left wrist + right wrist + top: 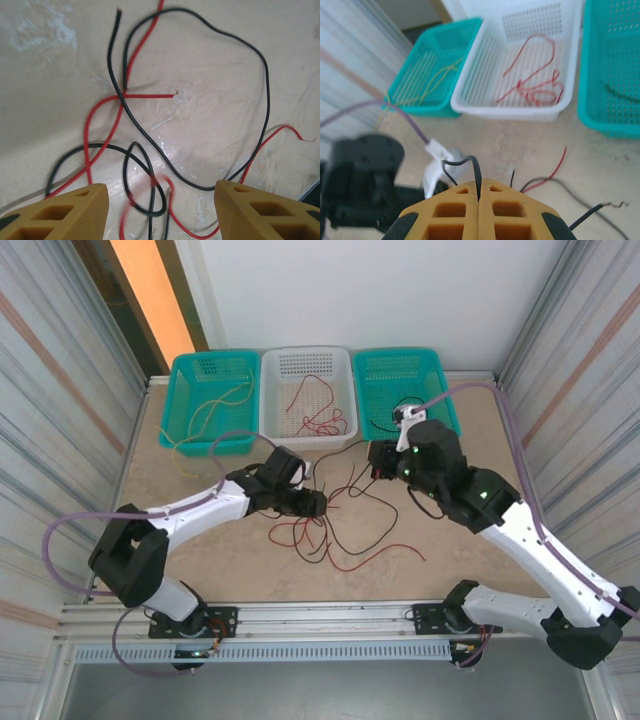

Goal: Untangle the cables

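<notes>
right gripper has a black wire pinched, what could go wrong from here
1. The right gripper pinches the black cable at its very fingertips, so the thin wire may slip out when pulled.
2. In the tangle on the table, red and black cross many times. Pulling may drag it all or tighten a knot.
3. The open left gripper hovers over a black loop with red running through it. Closing there could catch both.

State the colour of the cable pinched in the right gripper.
A black cable in the right gripper; best seen from the right wrist.
</notes>
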Available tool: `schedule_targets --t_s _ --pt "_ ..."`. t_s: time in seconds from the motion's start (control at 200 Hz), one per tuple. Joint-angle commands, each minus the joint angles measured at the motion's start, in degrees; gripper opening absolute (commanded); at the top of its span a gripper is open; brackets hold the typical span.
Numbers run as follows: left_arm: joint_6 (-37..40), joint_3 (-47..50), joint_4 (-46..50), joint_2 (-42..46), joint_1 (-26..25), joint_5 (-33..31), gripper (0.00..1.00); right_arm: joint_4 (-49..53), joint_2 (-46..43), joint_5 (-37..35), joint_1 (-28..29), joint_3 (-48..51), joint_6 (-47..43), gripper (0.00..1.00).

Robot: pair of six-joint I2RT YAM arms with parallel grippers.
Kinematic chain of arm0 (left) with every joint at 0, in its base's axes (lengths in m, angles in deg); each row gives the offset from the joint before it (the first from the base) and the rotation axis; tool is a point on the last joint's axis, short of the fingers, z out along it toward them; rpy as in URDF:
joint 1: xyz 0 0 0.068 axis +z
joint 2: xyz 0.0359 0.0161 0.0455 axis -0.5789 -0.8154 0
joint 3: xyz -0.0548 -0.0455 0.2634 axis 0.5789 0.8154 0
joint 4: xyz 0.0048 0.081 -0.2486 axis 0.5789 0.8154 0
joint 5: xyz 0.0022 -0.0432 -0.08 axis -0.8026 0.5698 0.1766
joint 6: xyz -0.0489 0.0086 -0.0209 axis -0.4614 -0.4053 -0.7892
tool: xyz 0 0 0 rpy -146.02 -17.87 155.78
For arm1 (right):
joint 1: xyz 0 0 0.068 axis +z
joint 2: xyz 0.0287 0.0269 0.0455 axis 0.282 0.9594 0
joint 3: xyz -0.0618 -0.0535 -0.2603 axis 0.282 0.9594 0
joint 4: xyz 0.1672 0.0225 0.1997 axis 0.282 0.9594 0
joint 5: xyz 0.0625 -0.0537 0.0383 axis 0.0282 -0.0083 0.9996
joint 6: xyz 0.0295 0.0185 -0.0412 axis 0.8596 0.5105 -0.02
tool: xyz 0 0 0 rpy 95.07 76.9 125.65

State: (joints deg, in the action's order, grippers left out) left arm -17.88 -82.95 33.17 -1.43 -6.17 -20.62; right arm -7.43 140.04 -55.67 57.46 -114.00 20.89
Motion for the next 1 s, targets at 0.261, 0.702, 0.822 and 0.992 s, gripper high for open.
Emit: schedule_targets --t_s 0.261,0.702,0.822,0.992 --pt "-2.83 1.1 -2.51 -1.04 -1.97 1.19 0.55 -4.81 4.27 8.04 -14.83 -10.44 -1.05 0.0" --pt "-0.24 -3.14 9.8 14.86 -2.06 -7.31 0.59 -5.15 30.24 13.27 -32.17 -29.69 -0.75 0.0" --pt "0.52 -2.95 12.62 17.35 -2.05 -9.69 0.6 -3.07 37.64 17.06 -34.87 -33.81 -0.1 0.35" --pt "1.26 -1.37 14.99 19.03 -1.88 -13.58 0.6 -1.9 37.58 20.88 -37.31 -29.82 -0.16 0.6"
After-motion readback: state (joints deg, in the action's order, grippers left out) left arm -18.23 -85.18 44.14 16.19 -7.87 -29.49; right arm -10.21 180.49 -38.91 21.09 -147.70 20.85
